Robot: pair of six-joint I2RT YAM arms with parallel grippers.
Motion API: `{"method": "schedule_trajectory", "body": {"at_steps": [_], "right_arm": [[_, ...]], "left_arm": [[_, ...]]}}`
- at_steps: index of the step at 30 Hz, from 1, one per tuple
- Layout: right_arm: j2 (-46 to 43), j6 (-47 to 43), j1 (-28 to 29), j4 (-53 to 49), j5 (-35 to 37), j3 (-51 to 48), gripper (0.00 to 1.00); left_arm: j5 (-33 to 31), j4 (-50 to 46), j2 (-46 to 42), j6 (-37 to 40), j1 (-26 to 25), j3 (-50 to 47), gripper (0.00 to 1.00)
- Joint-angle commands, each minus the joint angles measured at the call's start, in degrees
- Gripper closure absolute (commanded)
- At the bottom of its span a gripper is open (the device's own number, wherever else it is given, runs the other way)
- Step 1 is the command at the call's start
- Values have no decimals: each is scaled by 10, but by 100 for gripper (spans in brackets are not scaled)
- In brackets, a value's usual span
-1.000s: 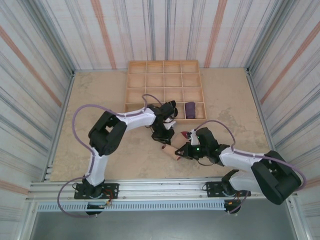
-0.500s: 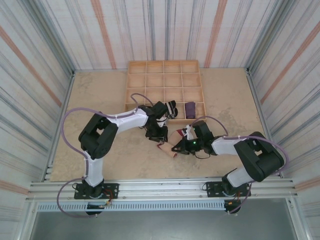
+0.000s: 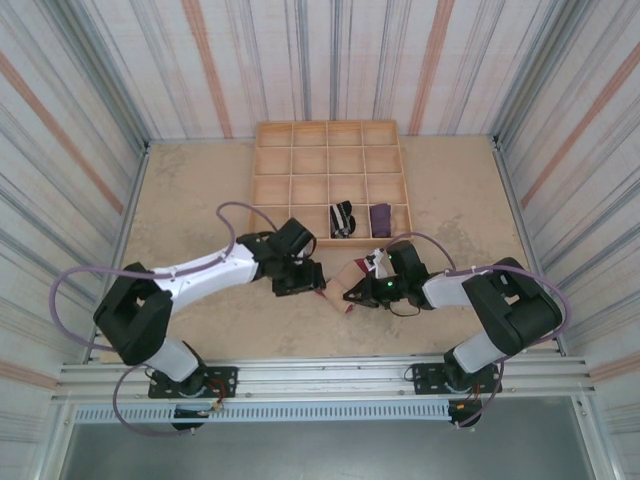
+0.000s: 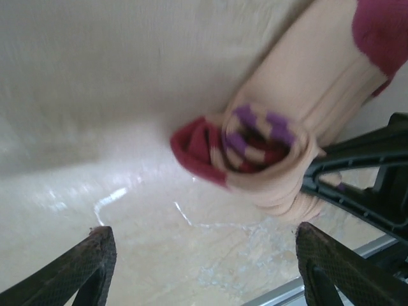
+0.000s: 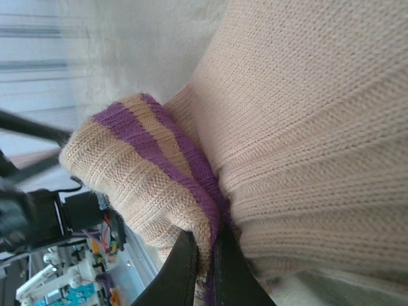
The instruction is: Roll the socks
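Observation:
The beige sock [image 3: 347,283] lies half rolled on the table between both grippers. In the left wrist view the beige sock [image 4: 280,146] shows its rolled end, with maroon fabric and purple stripes inside. My left gripper [image 3: 306,281] is just left of it, open [image 4: 204,234] over bare table. My right gripper [image 3: 364,292] is shut [image 5: 203,258] on the beige sock's striped edge [image 5: 159,166]. The black-and-white striped sock [image 3: 343,218] and the purple sock [image 3: 380,215] each sit in a compartment of the tray's near row.
The wooden compartment tray [image 3: 328,125] stands at the back middle of the table [image 3: 200,200]. Striped walls close in the left, right and back. The right gripper's black fingers [image 4: 363,172] cross the left wrist view at its right edge.
My left arm has pulled back from the tray's near edge to the left and now hovers above the table beside the sock. The right gripper has barely moved and stays shut on the sock.

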Motion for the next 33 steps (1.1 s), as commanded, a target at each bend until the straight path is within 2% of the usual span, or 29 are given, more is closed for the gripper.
{"method": "schedule_trajectory", "body": {"at_steps": [1,4,7,15,17,20,24,25,27,29,33], "right_arm": [[26,26,-5,-44,64,-21,100],[32,36,-5,-28,61,-22,100],[37,39,-4,-21,59,-21,100],[45,51,-5,2,58,-26,100],[47,55,-4,11,57,-28,100],[49,56,-5,18,57,-29,100],[38,44,-4,12,62,-28,100],[29,34,-4,-2,67,-23,94],[-6,-5,6,-74,95,-2,75],[-56,-51,31,-164,152,25,62],[-149,-109,79,-273,259,61,41]], "left_arm": [[-54,90,-24,-135,-28,-44,24],[-82,145,-18,-176,-33,-72,28],[-66,212,-3,-196,-27,-94,32],[-53,298,58,-203,-36,-90,35],[-37,310,80,-214,-29,-92,42],[-18,329,104,-235,-24,-100,58],[-21,238,116,-231,-21,-65,83],[-25,205,118,-226,-20,-51,87],[-21,132,125,-208,-14,-17,94],[-13,72,130,-187,-6,12,99],[-11,-9,132,-156,4,49,100]]}}
